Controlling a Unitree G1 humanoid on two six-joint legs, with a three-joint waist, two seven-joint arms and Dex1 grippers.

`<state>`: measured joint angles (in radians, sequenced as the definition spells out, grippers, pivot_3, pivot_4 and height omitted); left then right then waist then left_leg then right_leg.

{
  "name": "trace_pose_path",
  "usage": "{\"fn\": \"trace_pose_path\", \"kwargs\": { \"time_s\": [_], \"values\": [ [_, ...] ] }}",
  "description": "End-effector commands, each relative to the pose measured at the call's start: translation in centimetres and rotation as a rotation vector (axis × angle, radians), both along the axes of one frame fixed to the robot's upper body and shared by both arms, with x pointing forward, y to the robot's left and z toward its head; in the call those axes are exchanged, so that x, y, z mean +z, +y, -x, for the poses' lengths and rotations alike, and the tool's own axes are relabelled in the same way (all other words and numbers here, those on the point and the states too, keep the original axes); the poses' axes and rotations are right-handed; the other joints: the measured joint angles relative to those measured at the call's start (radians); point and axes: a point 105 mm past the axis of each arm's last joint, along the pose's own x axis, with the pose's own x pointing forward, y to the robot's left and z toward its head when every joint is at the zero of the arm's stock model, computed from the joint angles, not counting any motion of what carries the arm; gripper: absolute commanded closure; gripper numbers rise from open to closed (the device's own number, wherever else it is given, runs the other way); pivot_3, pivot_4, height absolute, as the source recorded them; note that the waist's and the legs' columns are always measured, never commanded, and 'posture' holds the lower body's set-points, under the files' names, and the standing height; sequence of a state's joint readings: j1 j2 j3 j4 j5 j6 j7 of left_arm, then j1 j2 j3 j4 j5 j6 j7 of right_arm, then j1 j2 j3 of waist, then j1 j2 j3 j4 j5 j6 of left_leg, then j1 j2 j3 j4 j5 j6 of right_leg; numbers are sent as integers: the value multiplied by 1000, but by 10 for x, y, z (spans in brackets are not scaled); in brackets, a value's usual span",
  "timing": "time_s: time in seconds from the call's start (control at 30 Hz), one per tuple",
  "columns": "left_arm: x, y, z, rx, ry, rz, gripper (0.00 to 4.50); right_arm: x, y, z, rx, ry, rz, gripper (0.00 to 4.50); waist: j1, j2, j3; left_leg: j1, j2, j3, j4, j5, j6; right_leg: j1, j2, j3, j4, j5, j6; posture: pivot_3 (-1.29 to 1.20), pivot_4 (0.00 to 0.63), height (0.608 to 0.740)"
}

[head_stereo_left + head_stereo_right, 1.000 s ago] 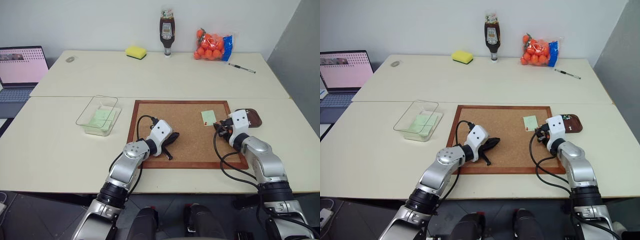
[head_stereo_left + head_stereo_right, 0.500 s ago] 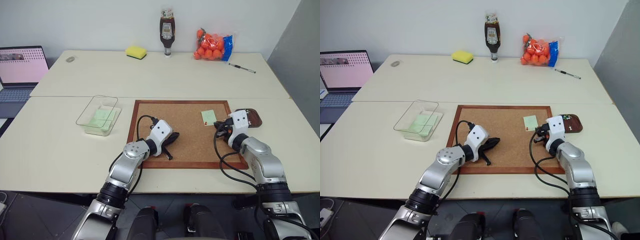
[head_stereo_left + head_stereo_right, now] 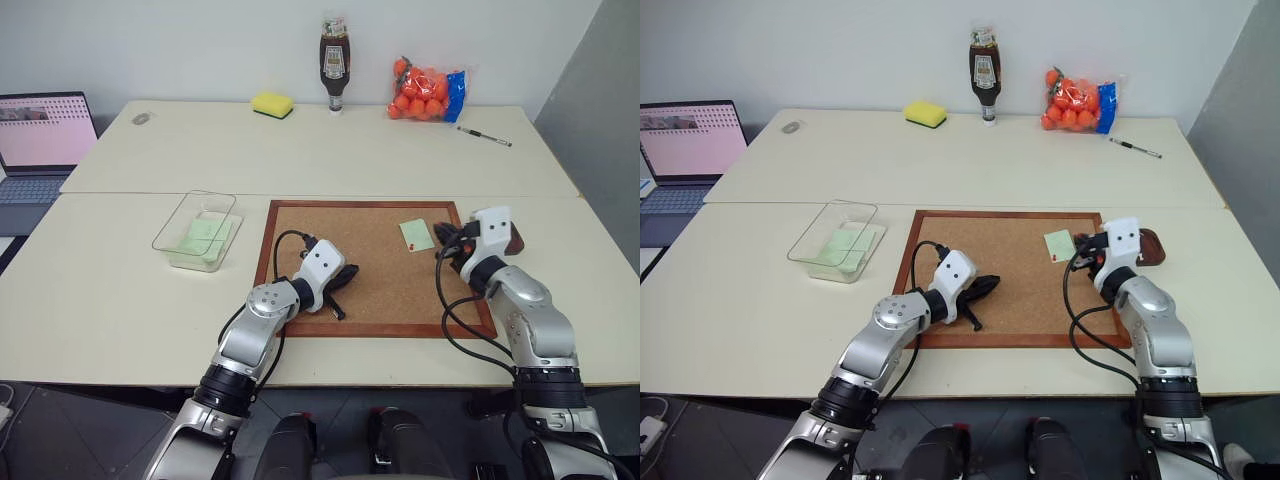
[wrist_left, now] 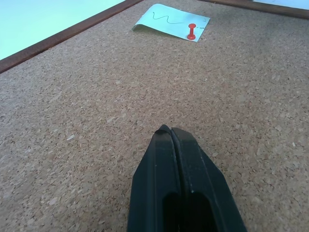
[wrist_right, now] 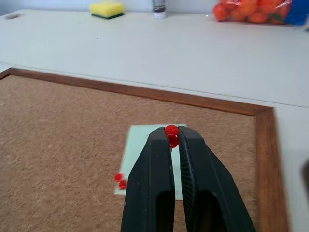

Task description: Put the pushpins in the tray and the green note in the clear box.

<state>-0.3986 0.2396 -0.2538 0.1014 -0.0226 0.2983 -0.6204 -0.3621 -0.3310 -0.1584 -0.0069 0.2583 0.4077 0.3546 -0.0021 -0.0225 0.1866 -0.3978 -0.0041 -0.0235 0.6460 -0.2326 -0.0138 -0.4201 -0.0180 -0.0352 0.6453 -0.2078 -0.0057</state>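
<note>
Pin-removal step: right end effector [image 5: 171, 136] is clamped on a tiny red plastic-headed pushpin [image 5: 171, 130] above the pale green paper note [image 5: 133, 154]. Left end effector [image 4: 171, 131] is together, idle. Next: carry to the small reddish-brown tray [image 3: 516, 240].

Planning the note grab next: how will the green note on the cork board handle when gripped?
The green note looks like thin, floppy paper. One edge seems lifted, offering a grip. A red pushpin pins it, so pulling may tear it.
</note>
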Motion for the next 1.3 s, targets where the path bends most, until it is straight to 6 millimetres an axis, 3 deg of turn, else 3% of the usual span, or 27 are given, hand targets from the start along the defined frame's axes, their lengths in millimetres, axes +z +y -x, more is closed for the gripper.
{"fn": "trace_pose_path", "kwargs": {
  "time_s": [0.03, 0.1, 0.17, 0.37, 0.67, 1.1, 1.3],
  "values": [
    [-4, 0, 3, -2, 8, -23, 4500, 21, -40, 1, -136, -66, 46, 4465, 0, 0, 0, 0, 0, 0, 0, 0, 0, 0, 0, 0, 0, 0, 0, 0, 150, 740],
    [-5, 0, 4, -8, 7, -26, 4500, 16, -72, -3, -253, -24, 71, 4465, 0, 0, 0, 0, 0, 0, 0, 0, 0, 0, 0, 0, 0, 0, 0, 0, 150, 740],
    [-5, -1, 4, -12, 7, -27, 4500, 11, -91, -7, -309, 16, 71, 4465, 0, 0, 0, 0, 0, 0, 0, 0, 0, 0, 0, 0, 0, 0, 0, 0, 150, 740],
    [-4, -3, 3, -18, 5, -28, 4500, 3, -103, -21, -326, 74, 92, 4465, -4, 0, 0, 1, 0, 1, -1, 0, 0, 0, 0, 1, 0, 0, 0, 0, 150, 740],
    [-4, -2, 4, -13, 3, -30, 4500, -3, -103, -33, -320, 109, 78, 4465, -1, 0, 0, 0, -1, 1, 0, 0, 0, 0, 0, 1, -1, 0, 0, 0, 150, 740],
    [-4, -3, 3, -15, 2, -29, 4500, -5, -102, -32, -320, 116, 85, 1845, -1, 0, 0, 0, 0, 1, 0, 0, 0, 0, 0, 1, 0, 0, 0, 0, 150, 740],
    [-4, -3, 3, -15, 2, -28, 4500, 15, -97, -25, -299, 35, 56, 1845, -1, 0, 0, 0, 0, 1, 0, 0, 0, 0, 0, 1, 0, 0, 0, 0, 150, 740]
  ]
}}
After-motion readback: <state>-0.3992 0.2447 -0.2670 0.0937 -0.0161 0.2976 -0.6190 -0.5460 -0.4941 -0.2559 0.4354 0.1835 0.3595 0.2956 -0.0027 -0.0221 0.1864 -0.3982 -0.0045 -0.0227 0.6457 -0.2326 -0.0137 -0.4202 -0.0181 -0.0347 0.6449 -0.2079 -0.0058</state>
